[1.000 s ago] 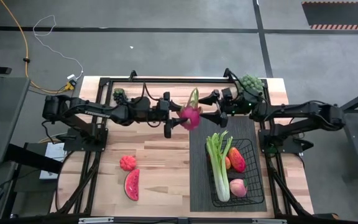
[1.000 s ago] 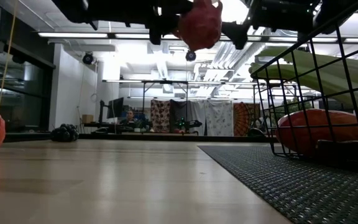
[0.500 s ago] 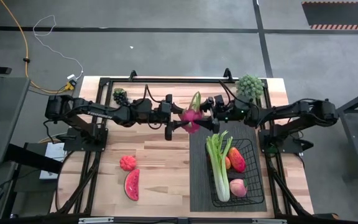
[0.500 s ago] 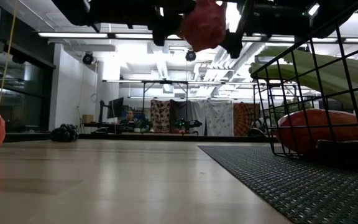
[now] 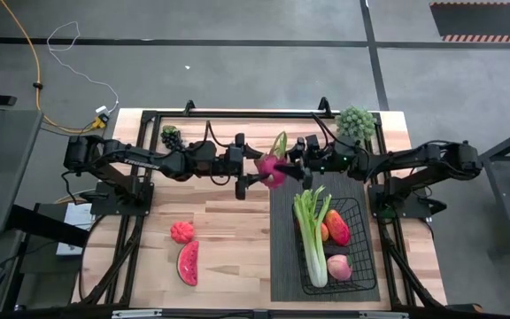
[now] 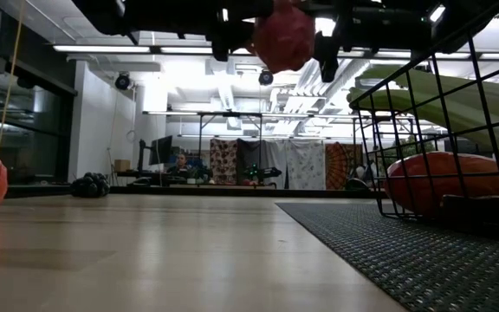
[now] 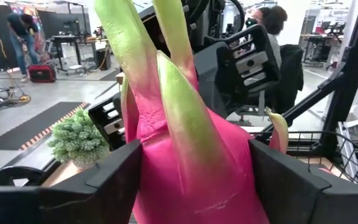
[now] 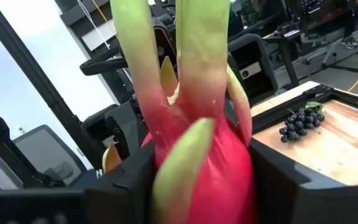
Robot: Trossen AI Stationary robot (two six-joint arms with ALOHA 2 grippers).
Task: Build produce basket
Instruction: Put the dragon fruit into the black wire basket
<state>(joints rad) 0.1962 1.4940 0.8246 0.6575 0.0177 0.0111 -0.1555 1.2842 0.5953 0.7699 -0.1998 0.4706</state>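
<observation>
The pink dragon fruit [image 5: 271, 168] with green leaf tips hangs in the air between my two grippers, over the wood just left of the mat's far end. My left gripper [image 5: 257, 167] comes at it from the table's left and my right gripper [image 5: 288, 165] from the right. The right is closing on it and the left is opening to let it go. The low view shows the fruit's round underside [image 6: 281, 36] high above the table. The black wire basket [image 5: 369, 241] stands on the ribbed mat [image 5: 282, 257]. A celery bunch [image 5: 311, 235], a mango [image 5: 336, 228] and a peach [image 5: 339, 267] lie in it. My left gripper has the fruit's pink body [image 7: 151, 174] between its two fingers [image 7: 104, 183], one on each side. The fingers reach in level from the table's left. The fruit is lifted clear, green leaves up. My right gripper pinches the same pink body [image 8: 166, 168] from the opposite side, between its two fingers [image 8: 291, 183]. These fingers lie level, coming from the table's right. The fruit stands upright between them, clear of the table.
A watermelon slice [image 5: 188, 262] and a small red fruit [image 5: 181, 232] lie on the wood at the near left. Dark grapes [image 5: 170, 135] sit at the far left and a green bunch [image 5: 357, 120] at the far right. Bare wood lies between.
My right gripper has gone toward the table's left, up to the dragon fruit, and its fingers have drawn in onto the fruit's body. The fruit and my left gripper have stayed where they were.
</observation>
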